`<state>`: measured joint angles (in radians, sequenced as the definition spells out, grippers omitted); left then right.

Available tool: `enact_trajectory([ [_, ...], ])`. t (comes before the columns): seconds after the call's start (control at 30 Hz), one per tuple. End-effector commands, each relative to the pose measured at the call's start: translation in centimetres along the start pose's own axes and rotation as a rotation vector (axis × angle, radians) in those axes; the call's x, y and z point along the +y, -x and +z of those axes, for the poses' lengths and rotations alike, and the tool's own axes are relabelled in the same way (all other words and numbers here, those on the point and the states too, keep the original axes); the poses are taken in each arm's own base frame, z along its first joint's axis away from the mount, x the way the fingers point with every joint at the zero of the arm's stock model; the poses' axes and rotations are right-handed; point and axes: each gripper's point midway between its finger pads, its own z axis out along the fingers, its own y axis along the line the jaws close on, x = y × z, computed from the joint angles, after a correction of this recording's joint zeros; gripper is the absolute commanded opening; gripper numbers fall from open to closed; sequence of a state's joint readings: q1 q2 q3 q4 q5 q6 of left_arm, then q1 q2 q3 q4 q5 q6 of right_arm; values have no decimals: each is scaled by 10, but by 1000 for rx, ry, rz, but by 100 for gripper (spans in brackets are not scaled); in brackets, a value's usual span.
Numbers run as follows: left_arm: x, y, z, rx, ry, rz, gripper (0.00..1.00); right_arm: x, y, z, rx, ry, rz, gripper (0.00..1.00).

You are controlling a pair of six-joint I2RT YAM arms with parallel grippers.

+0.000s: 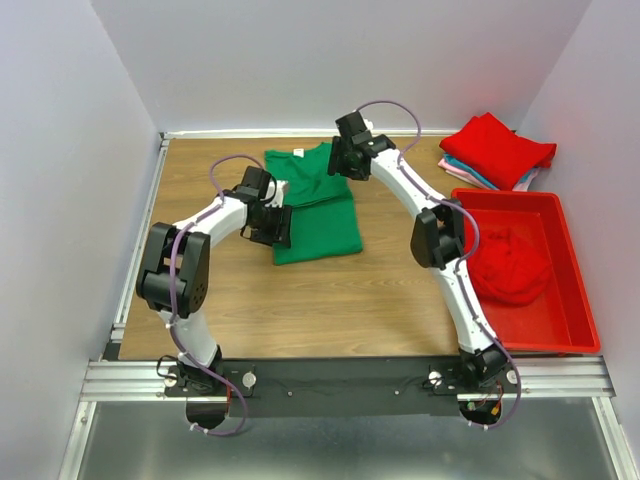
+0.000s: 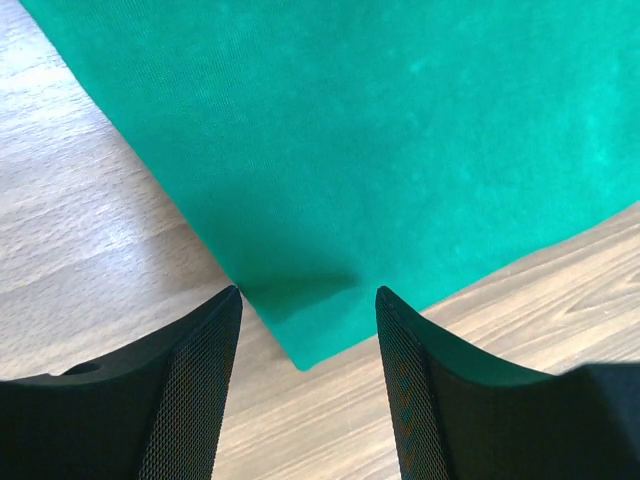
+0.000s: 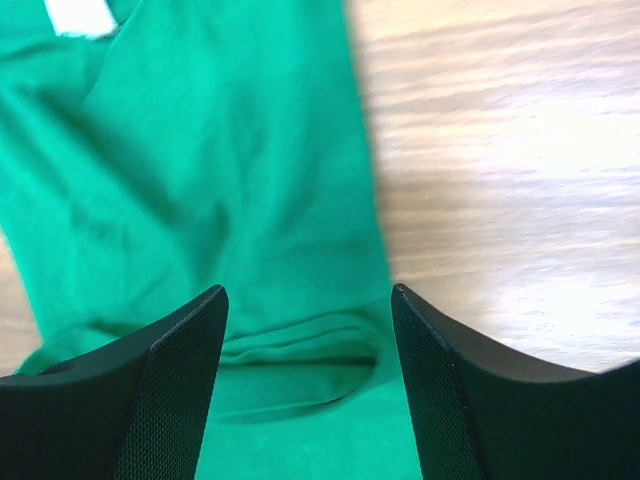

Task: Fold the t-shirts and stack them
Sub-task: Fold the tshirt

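Now, at the left of the overhead view, your left gripper (image 1: 272, 228) is down at the lower left edge of the green t-shirt (image 1: 320, 215). Its wrist camera shows the two black fingers (image 2: 190, 400) spread apart with nothing pinched. A pointed corner of the green cloth lies flat on the table (image 1: 200, 300) just beneath the gap between them, and bare wood shows on both sides.

Moving right, the green t-shirt sits in the upper middle of the frame. It lies flat on the wood as a tall, narrow shape, with its neck toward the back wall. You can see its white label (image 3: 80, 15) in the upper left of the right wrist view.

Next, your right gripper (image 1: 338, 163) is at the shirt's upper right edge. Its jaws are released and wide as well. Below them you see rumpled green cloth with a folded ridge running across between the fingertips, and the shirt's edge with bare table to the right.

Further right, in the upper right corner of the overhead view, a folded red t-shirt (image 1: 497, 148) tops a small stack. Pink (image 1: 455, 170) and light blue (image 1: 482, 181) edges peek out beneath it.

Finally, at the right edge, a red bin (image 1: 565, 300) holds a crumpled red shirt (image 1: 510, 265).
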<state>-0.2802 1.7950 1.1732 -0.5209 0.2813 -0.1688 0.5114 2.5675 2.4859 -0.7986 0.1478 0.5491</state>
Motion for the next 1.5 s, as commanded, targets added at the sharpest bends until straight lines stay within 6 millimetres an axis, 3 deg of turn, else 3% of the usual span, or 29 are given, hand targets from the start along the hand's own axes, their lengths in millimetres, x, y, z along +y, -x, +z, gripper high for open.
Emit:
enact_trajectory([
  [0.0, -6, 11, -17, -60, 6, 24, 64, -10, 30, -25, -83, -31, 25, 74],
  [0.1, -3, 13, -22, -68, 32, 19, 64, -20, 20, -33, -58, -57, 2, 75],
  [0.13, -3, 13, -24, -72, 36, 16, 64, -19, 23, -46, -65, -49, 4, 75],
  [0.27, -7, 8, -29, -80, 21, 1, 64, -40, -19, -59, 39, -76, -6, 75],
  [0.33, -8, 5, -31, -85, 21, -1, 64, -46, -31, -65, 62, -83, -3, 75],
  [0.37, -7, 0, -30, -77, 19, -9, 64, -48, -32, -77, 58, -75, -1, 75],
  [0.4, -8, -1, -32, -86, 14, -13, 64, -57, -51, -74, 96, -88, -1, 75],
  [0.43, -9, -3, -32, -83, 11, -16, 64, -60, -57, -77, 106, -87, 5, 75],
  [0.47, -8, -9, -30, -79, 10, -20, 64, -57, -59, -86, 107, -63, 12, 75],
  [0.57, -8, -15, -31, -82, 12, -40, 64, -70, -95, -91, 171, -63, 31, 74],
  [0.77, -6, -24, -31, -79, 25, -77, 64, -71, -130, -97, 230, -40, 55, 71],
  [0.87, -4, -33, -28, -69, 31, -93, 64, -71, -143, -96, 258, -37, 64, 69],
  [1.03, -4, -37, -30, -72, 31, -107, 64, -68, -149, -94, 272, -22, 76, 68],
  [1.17, -2, -40, -32, -75, 43, -114, 64, -68, -147, -102, 260, -17, 89, 67],
  [1.47, -2, -46, -30, -70, 37, -134, 64, -77, -174, -110, 312, -32, 99, 66],
])
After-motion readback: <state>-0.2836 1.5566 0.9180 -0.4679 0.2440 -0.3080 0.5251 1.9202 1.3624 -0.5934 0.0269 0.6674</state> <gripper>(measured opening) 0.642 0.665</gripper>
